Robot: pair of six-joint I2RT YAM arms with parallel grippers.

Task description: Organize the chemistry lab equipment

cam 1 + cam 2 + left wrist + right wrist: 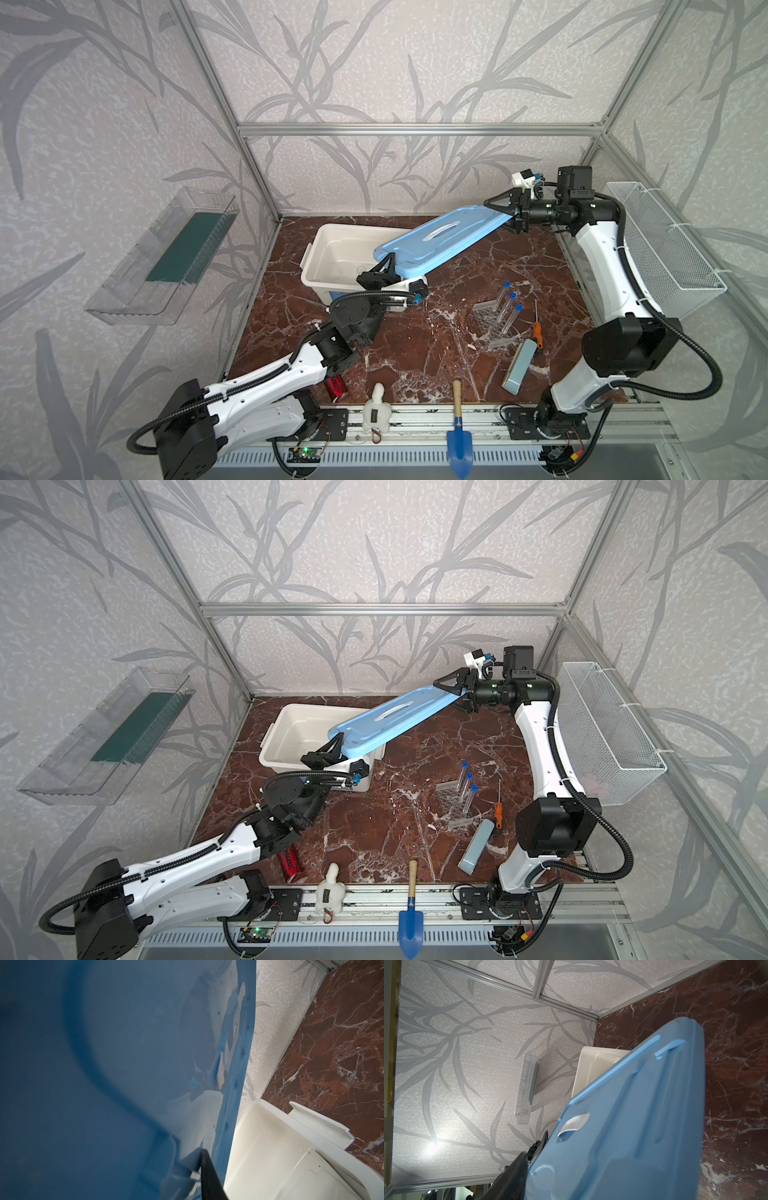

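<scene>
A light blue lid [436,241] hangs tilted over the open white bin [320,245], low end near me, high end far right. My left gripper [384,270] is shut on the low end; one black finger [207,1174] presses its underside. At the high end, my right gripper [505,214] straddles the lid with its jaws apart. One finger [515,1174] shows beside the lid [633,1126]. Three clear tubes with blue caps [509,307] lean on the clear perforated rack [490,322] at the right, away from both grippers.
An orange-handled tool [537,330] and a pale blue box [519,365] lie by the rack. A red can [337,386], white plush toy [376,409] and blue trowel [458,440] line the front edge. A wire basket [665,245] hangs on the right wall, a clear shelf [166,257] on the left.
</scene>
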